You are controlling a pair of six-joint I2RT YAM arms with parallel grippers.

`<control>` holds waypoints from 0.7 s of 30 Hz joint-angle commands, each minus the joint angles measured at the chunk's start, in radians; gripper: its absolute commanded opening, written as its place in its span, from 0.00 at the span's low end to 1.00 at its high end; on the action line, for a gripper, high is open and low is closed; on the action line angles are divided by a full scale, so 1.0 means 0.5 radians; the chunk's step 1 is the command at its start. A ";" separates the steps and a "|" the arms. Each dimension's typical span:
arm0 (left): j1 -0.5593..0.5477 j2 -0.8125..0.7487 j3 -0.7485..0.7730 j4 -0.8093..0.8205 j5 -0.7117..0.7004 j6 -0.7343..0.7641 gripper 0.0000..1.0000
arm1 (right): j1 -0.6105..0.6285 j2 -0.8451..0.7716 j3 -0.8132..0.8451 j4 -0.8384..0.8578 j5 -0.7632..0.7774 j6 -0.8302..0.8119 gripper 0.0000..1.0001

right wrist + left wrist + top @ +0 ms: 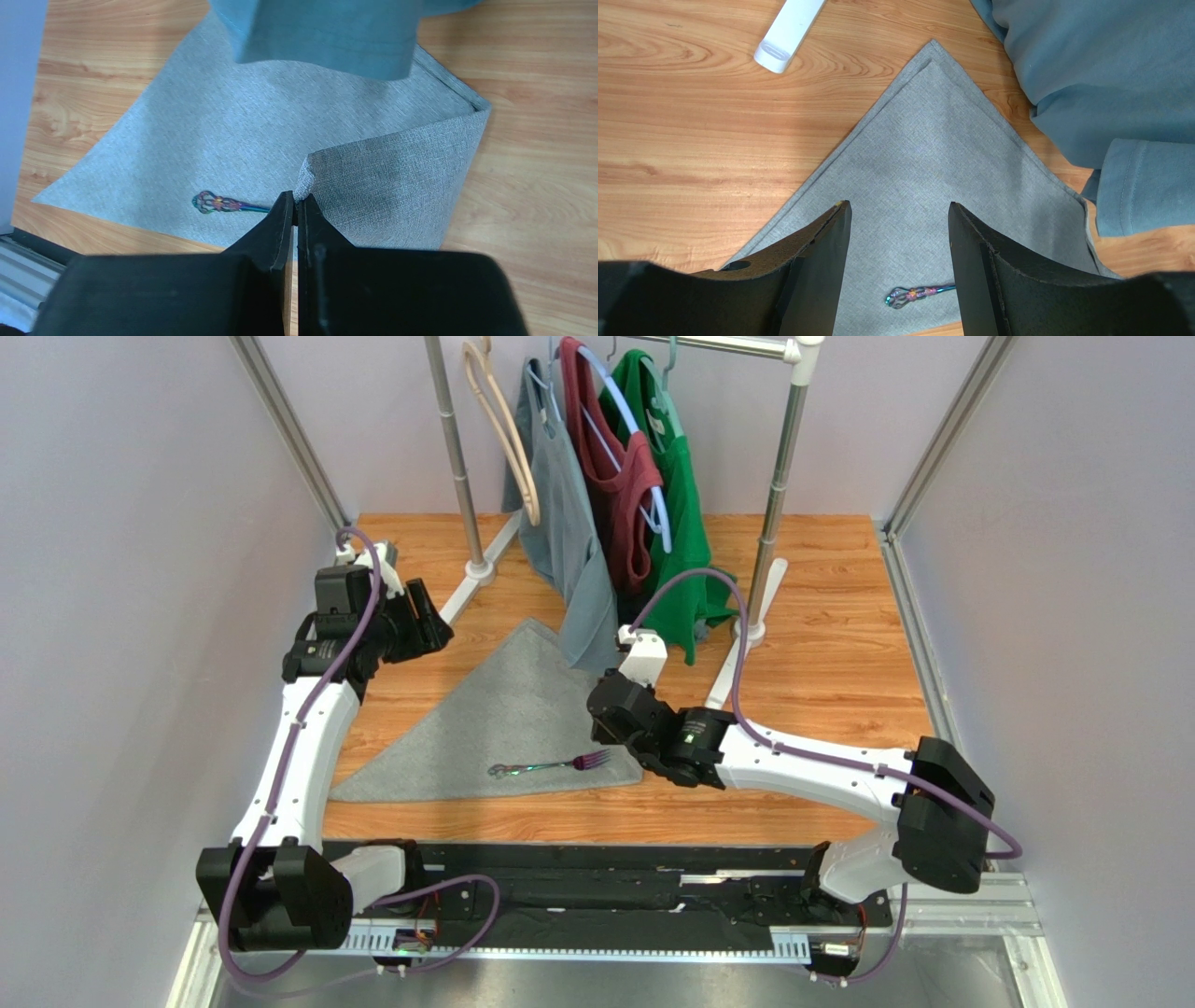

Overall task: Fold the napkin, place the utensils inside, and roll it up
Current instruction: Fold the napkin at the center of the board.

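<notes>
One fork [547, 766] is lying on the napkin [477, 721], close to its near edge, with the tines pointing toward its right corner. The napkin is lying on the table [828, 672], folded into a triangle. The right gripper [295, 210] is pinching the napkin's right corner between jaws pressed together, and that flap is standing curled up over the rest of the cloth. The left gripper [898, 210] is hovering near the napkin's far-left edge, jaws spread and gripping nothing.

The fork [550, 766] lies on the napkin [484, 707], near its front edge.
</notes>
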 commanded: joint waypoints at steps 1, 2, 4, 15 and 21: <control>0.010 -0.059 0.002 0.054 0.004 0.003 0.62 | 0.018 0.070 0.154 0.175 -0.039 -0.074 0.00; 0.013 -0.059 0.005 0.057 0.007 0.006 0.62 | 0.024 0.088 0.167 0.208 -0.054 -0.081 0.00; 0.010 -0.062 0.005 0.054 0.007 0.003 0.62 | 0.046 0.140 0.204 0.233 -0.085 -0.099 0.00; 0.013 -0.065 0.005 0.051 0.013 0.003 0.62 | 0.162 0.371 0.412 0.331 -0.180 -0.215 0.00; 0.010 -0.062 0.005 0.048 0.016 0.006 0.62 | 0.181 0.478 0.489 0.402 -0.278 -0.298 0.00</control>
